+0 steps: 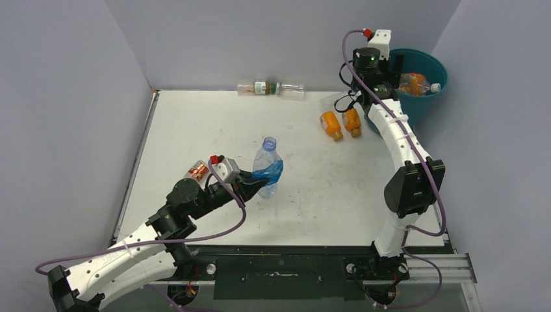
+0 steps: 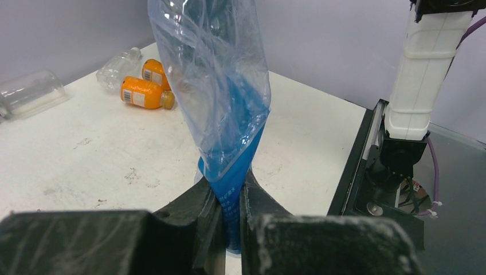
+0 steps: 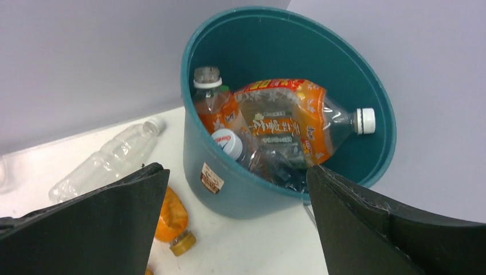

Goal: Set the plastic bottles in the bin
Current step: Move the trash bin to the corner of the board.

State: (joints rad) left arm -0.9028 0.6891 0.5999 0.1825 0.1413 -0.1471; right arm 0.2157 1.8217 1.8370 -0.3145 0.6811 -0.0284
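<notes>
Blue-labelled bottle [image 1: 268,166], pinched around its middle by the left gripper [image 2: 230,197] mid-table, points at the far edge; the bin [image 1: 429,65] stands at the far right corner, by the gaping right gripper [image 3: 235,172].

White tabletop [image 1: 195,130], scuffed (grey smudges [image 2: 133,172] ahead-left of the left fingers [image 2: 195,212]). Plain lavender-grey walls [image 1: 65,97] on three sides. Black rail [image 1: 279,276] at near edge. Even light.

The light is bright and even, coming from above. The white counter [image 1: 325,195] has only soft, pale shadows under the arms [image 1: 396,130]. The clear bottle [image 2: 212,86] shines a little. Close to each wrist camera, the dark tool fingers [image 2: 189,212] look big and a bit fuzzy. The top view looks sharp.
</notes>
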